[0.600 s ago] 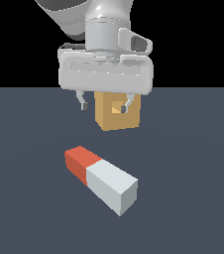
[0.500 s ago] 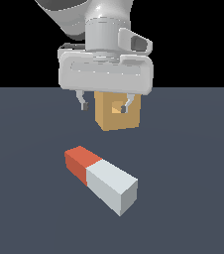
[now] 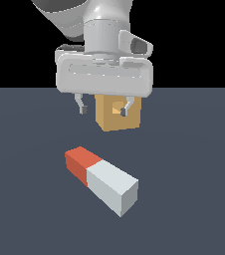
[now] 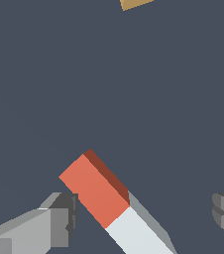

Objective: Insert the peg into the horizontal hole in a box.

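The peg (image 3: 101,180) lies flat on the floor (image 3: 194,164), its long axis diagonal in the exterior view: orange end toward the box (image 3: 118,113), white end nearer the camera. The gripper (image 3: 105,108) hangs above, fingers apart and empty. The hole (image 3: 117,109) seems partly hidden by a fingertip.

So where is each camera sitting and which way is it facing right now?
Exterior view: off the arm, facing the gripper head-on, the peg nearer than the box; wrist and hand show.
Wrist view: on the wrist, looking down past both fingers at the peg's orange end.
Shared: peg, box, fingers.
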Available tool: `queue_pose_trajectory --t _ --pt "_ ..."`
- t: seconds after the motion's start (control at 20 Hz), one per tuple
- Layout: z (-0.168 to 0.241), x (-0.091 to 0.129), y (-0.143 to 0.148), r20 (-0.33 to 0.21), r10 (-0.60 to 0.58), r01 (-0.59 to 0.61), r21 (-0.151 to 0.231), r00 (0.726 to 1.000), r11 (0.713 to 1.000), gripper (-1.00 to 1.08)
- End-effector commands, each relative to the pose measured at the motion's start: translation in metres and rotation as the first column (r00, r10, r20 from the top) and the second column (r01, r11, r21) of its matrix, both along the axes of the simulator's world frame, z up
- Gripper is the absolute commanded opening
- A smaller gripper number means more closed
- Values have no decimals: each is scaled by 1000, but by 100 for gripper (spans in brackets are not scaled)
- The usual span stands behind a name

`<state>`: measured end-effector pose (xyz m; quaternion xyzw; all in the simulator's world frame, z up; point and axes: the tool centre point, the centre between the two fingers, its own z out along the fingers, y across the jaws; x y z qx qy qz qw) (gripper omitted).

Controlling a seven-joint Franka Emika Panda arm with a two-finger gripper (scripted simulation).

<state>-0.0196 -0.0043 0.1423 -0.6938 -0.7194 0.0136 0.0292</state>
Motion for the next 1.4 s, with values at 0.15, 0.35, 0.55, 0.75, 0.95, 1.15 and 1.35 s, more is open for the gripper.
queue_pose_trajectory --t 0.15,0.35,0.55,0.75,0.95,1.15,1.35 --pt "-7 -3 -11 6 75 -75 0 997 997 100" --pt "-14 -4 -22 13 153 -153 -1 988 988 100" --pt "-22 -5 -35 20 240 -240 -2 970 971 100" --pt "-31 -4 -47 28 326 -326 -4 945 945 100" --pt "-39 -2 -60 35 410 -410 -6 911 912 100" --pt "-48 2 -73 43 491 -491 -9 870 871 100" --pt "-56 6 -85 49 564 -564 -13 825 826 100"
